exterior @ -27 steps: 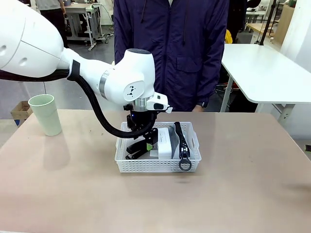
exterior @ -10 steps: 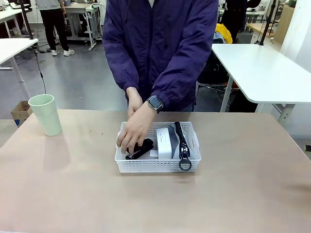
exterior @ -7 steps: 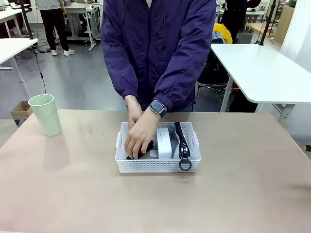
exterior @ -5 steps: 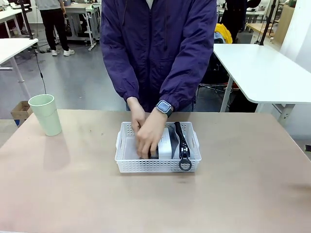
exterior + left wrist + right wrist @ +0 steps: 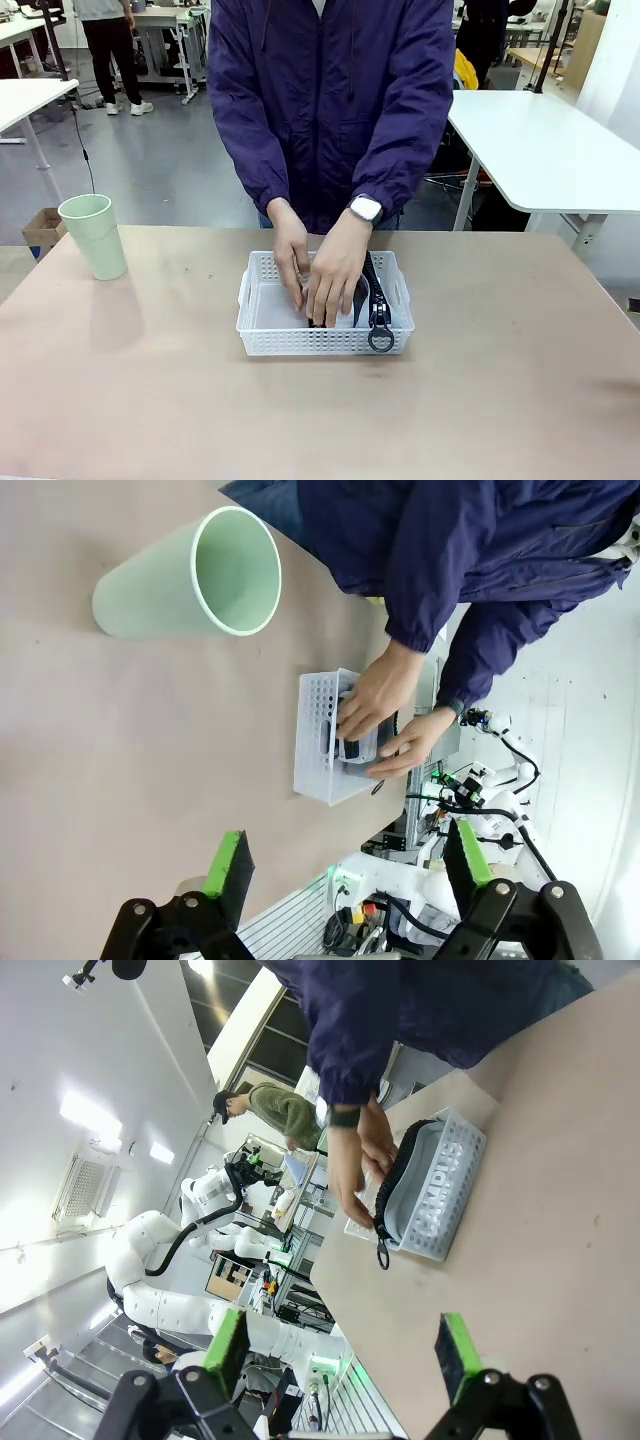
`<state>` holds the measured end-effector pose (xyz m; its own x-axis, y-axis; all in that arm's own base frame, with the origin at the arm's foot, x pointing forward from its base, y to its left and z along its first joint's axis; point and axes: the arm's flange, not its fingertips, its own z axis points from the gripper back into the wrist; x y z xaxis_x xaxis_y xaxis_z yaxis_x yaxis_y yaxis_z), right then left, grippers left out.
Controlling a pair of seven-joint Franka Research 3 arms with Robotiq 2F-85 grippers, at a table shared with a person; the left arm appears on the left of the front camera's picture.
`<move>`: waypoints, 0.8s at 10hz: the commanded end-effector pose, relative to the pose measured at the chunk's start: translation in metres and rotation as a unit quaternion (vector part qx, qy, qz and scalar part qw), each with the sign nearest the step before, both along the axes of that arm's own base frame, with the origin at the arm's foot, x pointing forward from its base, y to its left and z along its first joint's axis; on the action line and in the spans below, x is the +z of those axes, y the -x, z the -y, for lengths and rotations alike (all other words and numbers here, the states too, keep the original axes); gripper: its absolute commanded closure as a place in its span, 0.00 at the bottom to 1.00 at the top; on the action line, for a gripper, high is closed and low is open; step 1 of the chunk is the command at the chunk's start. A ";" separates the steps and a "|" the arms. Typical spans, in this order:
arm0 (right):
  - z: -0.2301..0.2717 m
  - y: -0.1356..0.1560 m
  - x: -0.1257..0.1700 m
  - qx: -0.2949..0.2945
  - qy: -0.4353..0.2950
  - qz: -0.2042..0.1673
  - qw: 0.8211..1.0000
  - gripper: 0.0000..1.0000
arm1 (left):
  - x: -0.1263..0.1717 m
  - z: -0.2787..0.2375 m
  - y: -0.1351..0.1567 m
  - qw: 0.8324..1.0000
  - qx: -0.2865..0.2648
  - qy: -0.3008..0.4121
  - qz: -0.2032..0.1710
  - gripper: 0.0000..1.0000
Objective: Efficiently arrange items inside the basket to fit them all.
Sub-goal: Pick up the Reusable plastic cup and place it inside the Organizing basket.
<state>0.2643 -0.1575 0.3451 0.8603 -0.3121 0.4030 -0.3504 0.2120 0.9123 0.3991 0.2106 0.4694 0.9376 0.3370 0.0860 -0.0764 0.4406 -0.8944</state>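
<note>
The white lattice basket point(image 5: 320, 342) sits mid-table. Both of the person's hands point(image 5: 335, 275) reach into its middle. They cover the white box and the black stapler, so I cannot make those out. The grey pouch point(image 5: 372, 290) with its black zipper stands along the basket's right side, and its ring pull point(image 5: 380, 340) hangs over the front rim. The pale green cup point(image 5: 93, 235) stands upright on the table at far left. My left gripper point(image 5: 348, 865) hovers open, far back from the cup point(image 5: 190, 575) and basket point(image 5: 312, 715). My right gripper point(image 5: 342, 1348) is open too, well away from the basket point(image 5: 450, 1185).
The person in a dark purple jacket point(image 5: 340, 90) stands at the far edge, right behind the basket. Bare tabletop point(image 5: 320, 420) lies in front of the basket and on both sides. A white table point(image 5: 540, 140) stands beyond, at back right.
My left arm, over the basket earlier, has pulled out of the front view. The person's hands slid rightward inside the basket, pushing the stapler and box against the pouch and baring the left half.
</note>
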 end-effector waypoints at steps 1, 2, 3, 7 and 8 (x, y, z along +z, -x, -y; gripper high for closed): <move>-0.001 0.001 0.004 -0.004 -0.009 0.001 1.000 0.00 | -0.001 0.004 0.005 1.000 0.006 -0.005 -0.007 0.00; -0.001 0.001 0.004 -0.004 -0.009 0.001 1.000 0.00 | -0.001 0.004 0.005 1.000 0.006 -0.005 -0.007 0.00; -0.001 0.001 0.004 -0.004 -0.009 0.001 1.000 0.00 | -0.001 0.004 0.005 1.000 0.006 -0.005 -0.007 0.00; -0.001 0.001 0.004 -0.004 -0.009 0.001 1.000 0.00 | 0.005 -0.001 -0.006 0.997 -0.012 -0.049 0.054 0.00; -0.001 0.001 0.004 -0.004 -0.009 0.001 1.000 0.00 | 0.006 -0.007 -0.011 0.987 -0.037 -0.076 0.135 0.00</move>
